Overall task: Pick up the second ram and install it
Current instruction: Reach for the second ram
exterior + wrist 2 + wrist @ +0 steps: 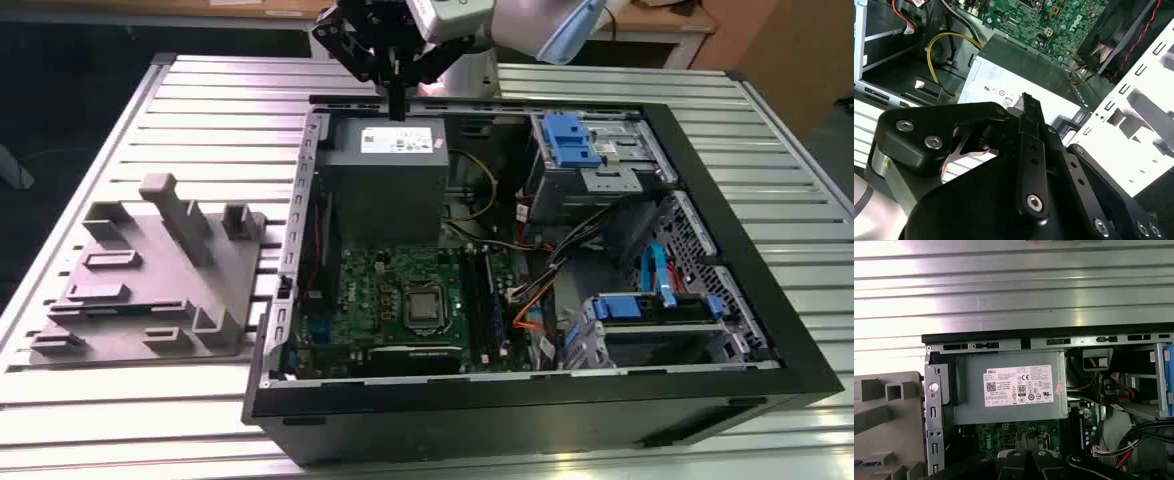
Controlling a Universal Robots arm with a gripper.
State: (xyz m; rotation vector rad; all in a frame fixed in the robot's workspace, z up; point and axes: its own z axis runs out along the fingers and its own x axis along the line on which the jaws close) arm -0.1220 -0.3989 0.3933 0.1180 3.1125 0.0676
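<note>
The arm (501,25) comes in from the far edge of the slatted table (200,100), with its wrist turned so the pincer (396,108) points straight down into the open computer case (534,420). The jaws are pressed together into one narrow tip, and nothing shows between them. That tip hangs just above the grey power supply (387,170), near its far edge. In the second wrist view the fingertips (1027,102) sit over the supply's white label (999,82).

Well apart from the pincer, beyond the power supply, lies the green board (374,290). A long dark stick there stands in the slots beside the processor socket (424,305). It is probably the first ram (477,300), though it is hard to tell from its slot. The grey tray (147,290) sits outside the case, toward the exterior view's left of the pincer.
</note>
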